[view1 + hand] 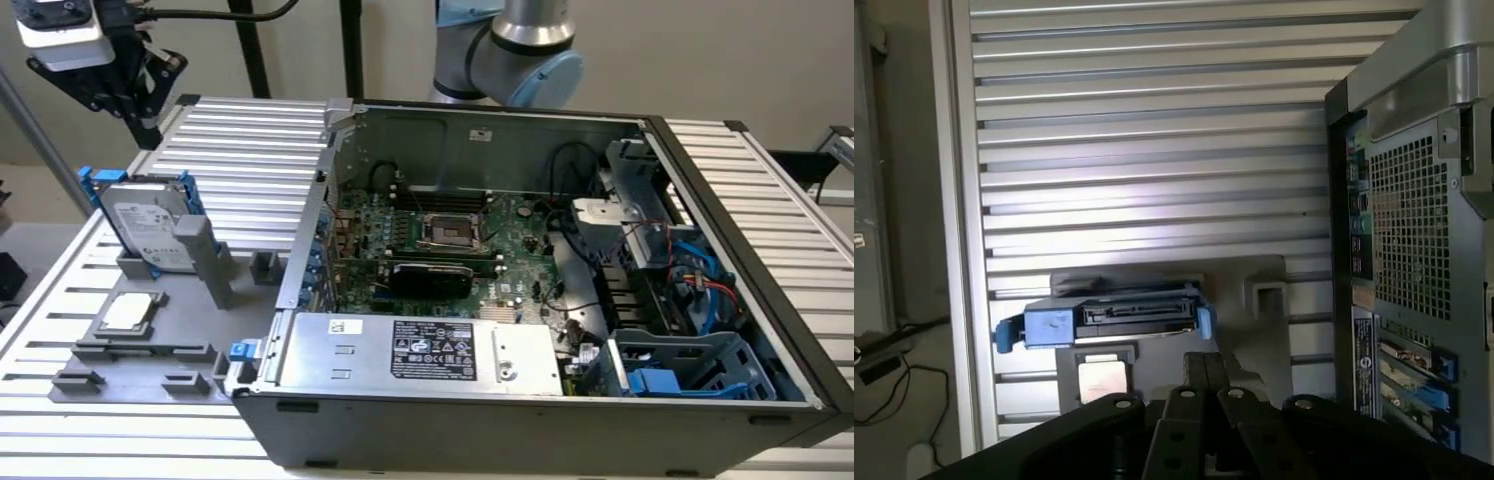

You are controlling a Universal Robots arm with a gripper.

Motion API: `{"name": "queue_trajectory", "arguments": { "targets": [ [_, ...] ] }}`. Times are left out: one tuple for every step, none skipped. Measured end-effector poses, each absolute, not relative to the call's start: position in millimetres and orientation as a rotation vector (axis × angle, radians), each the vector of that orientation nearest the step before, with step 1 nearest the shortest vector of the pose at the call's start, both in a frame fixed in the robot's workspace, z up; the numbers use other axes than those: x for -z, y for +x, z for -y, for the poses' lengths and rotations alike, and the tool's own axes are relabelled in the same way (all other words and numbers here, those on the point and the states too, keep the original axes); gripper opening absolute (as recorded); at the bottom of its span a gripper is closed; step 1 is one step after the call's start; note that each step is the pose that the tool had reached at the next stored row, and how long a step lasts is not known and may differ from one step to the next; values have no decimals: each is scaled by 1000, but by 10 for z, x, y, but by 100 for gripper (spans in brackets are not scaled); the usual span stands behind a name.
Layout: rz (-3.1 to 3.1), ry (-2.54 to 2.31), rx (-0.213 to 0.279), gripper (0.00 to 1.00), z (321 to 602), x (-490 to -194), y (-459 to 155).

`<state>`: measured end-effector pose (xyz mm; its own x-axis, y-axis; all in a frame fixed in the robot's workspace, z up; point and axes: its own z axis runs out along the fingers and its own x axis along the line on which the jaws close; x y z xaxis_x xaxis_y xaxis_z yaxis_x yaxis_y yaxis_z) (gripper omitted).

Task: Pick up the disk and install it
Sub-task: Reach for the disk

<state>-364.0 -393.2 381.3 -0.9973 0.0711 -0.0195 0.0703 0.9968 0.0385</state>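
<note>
The flat, rectangular silver-grey metal disk (147, 225) (1119, 318), with its white printed label and bright blue plastic carrier, stands on edge and leans slightly back in a slot of a grey plastic fixture (147, 365) (1264, 340). A small square silver processor chip (130, 312) (1102, 380) lies flat on the same fixture, just beside the disk. The fixture rests on a ribbed aluminium table (254, 140) (1154, 120), at the exterior view's left of a large open grey metal computer case (467, 125) (1414, 200). Inside the case are a green motherboard (454, 230), a grey metal power supply box with a black label (427, 350), and a blue plastic drive cage (687, 365) at the exterior view's right. The black hand (140, 120) (1206, 365) hangs above the disk, well apart from it, its fingers pressed together and holding nothing.
</note>
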Motion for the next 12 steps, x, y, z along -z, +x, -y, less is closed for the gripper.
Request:
{"name": "queue_trajectory", "arguments": {
  "targets": [
    [-3118,110,-59,11,3923,-3808,-3685],
    [-3119,110,-59,11,3914,-3804,-3730],
    [-3119,110,-59,11,3902,-3802,-3776],
    [-3119,110,-59,11,3890,-3799,-3821],
    [-3120,111,-59,11,3878,-3796,-3869],
    [-3120,110,-59,11,3865,-3793,-3915],
    [-3120,110,-59,11,3853,-3790,-3960],
    [-3120,110,-59,11,3838,-3788,-4005],
    [-3120,110,-59,11,3822,-3786,-4046],
    [-3120,111,-59,11,3804,-3784,-4080],
    [-3120,110,-59,11,3781,-3781,-4100],
    [-3120,110,-58,11,3755,-3780,-4113]
  ]
}}
